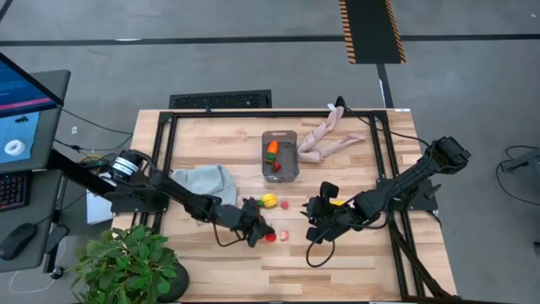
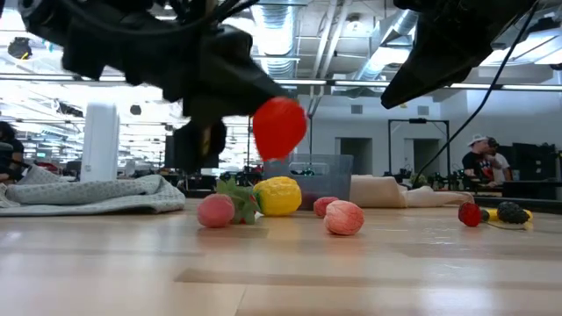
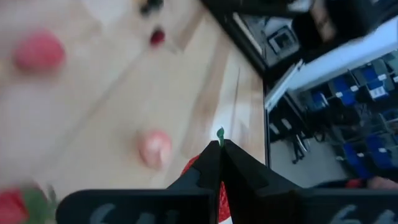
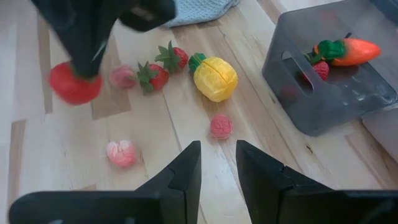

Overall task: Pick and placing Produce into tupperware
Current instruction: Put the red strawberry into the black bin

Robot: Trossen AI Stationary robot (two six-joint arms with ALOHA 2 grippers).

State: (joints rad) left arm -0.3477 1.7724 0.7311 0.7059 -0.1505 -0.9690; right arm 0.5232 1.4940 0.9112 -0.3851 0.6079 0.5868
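My left gripper [image 3: 221, 144] is shut on a round red fruit [image 2: 279, 125] above the table's middle, near its front. On the boards beside it lie a yellow pineapple [image 4: 215, 78], two strawberries [image 4: 163, 65] and pink berries [image 4: 121, 153]. The clear-grey tupperware [image 1: 291, 173] stands farther back with a carrot [image 4: 348, 48] and a strawberry [image 4: 318, 70] inside. My right gripper [image 4: 217, 158] hovers only slightly open to the right of the loose produce, with nothing between its fingers. My left gripper pinches the red fruit between its two fingers at the fruit's top, where a green stem tip [image 3: 219, 132] pokes out past the fingertips. The fingers come from the table's left, slanting down. The fruit [image 4: 74, 86] hangs clear of the table.
A folded grey-blue cloth [image 1: 202, 181] lies left of the produce, and a beige limb-shaped object [image 1: 329, 139] lies at the back right. A potted plant [image 1: 126, 266] stands at the front left corner. Dark berries and a yellow piece [image 2: 505, 212] lie under the right arm.
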